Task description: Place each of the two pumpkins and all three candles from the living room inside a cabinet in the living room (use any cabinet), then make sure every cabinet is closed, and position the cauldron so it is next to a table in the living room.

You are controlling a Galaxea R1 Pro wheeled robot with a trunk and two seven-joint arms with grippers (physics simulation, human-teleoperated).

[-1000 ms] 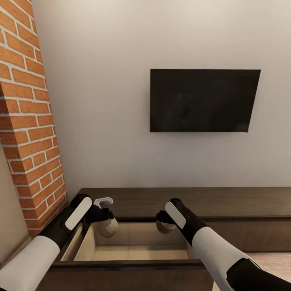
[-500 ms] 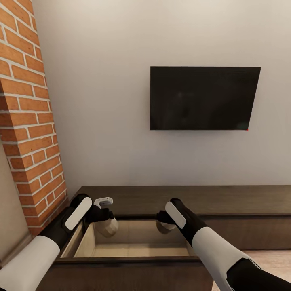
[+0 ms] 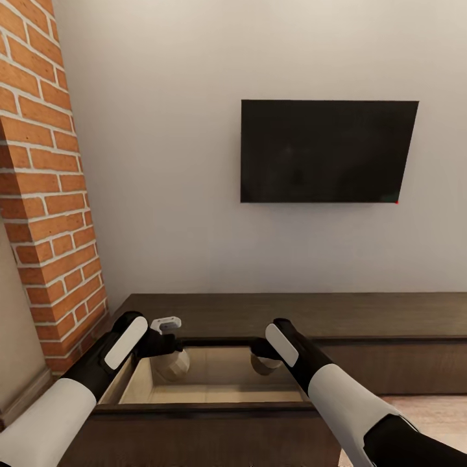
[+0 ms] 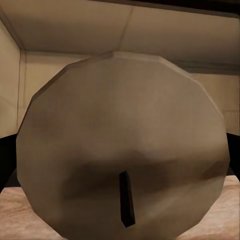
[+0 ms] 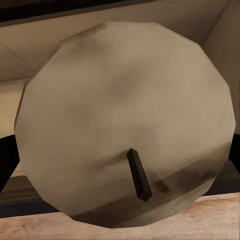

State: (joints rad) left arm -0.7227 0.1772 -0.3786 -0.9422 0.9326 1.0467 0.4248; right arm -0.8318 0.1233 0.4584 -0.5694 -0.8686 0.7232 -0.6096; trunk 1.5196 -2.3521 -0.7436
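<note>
The long dark-brown cabinet stands against the wall with its left drawer pulled open, showing a light tan inside. My left gripper is shut on a grey-brown candle held over the drawer's left part. My right gripper is shut on another candle over the drawer's right part. Up close, the left wrist view shows its candle end-on with a dark wick, and the right wrist view shows the other candle the same way. The black fingers show at both sides of the candles.
A red brick column rises at the left, close to my left arm. A black TV hangs on the white wall above the cabinet. The drawer's dark front panel is just below my forearms. Wood floor shows at the right.
The whole picture has shifted: TV, cabinet and drawer sit higher in view, so the camera moved. Both grippers keep their candles over the open drawer.
</note>
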